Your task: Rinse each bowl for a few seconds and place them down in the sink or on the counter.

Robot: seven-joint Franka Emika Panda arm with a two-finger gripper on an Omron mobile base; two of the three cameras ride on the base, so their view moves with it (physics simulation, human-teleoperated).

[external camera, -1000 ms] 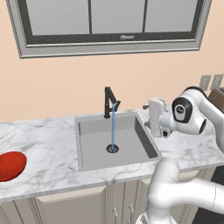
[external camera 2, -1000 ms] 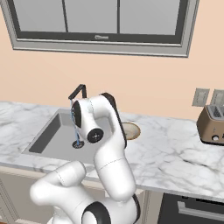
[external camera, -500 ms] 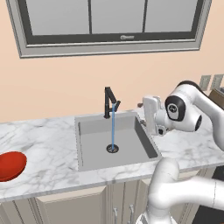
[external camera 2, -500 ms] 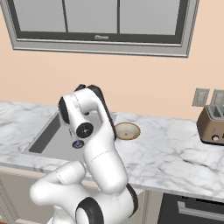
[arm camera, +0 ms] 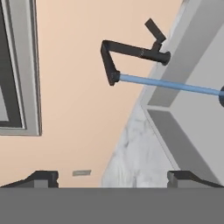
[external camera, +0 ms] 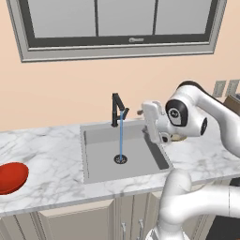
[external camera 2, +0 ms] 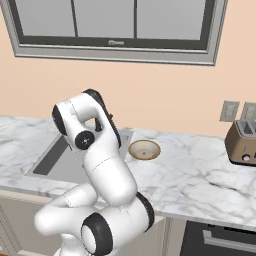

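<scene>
Water runs into the sink [external camera: 140, 157], and our gripper [arm camera: 111, 177] hangs beside it with jaws wide apart, holding nothing. We judge a pickup comes next: red bowl [external camera: 11, 177] far left, beige bowl [external camera 2: 144, 149] right.

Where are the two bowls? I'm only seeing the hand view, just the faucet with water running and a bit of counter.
Observer: The red bowl sits on the counter far to the left of the sink, apart from the basin.
Operator: And the beige one?
Observer: The beige bowl rests upright on the counter just right of the sink, near the basin's edge.
Operator: Is the gripper holding anything?
Observer: No. The gripper is open and empty, hanging over the sink's right side in the left base view.
Operator: Anything else on that counter?
Observer: A toaster stands at the far right, below two wall outlets.
</scene>
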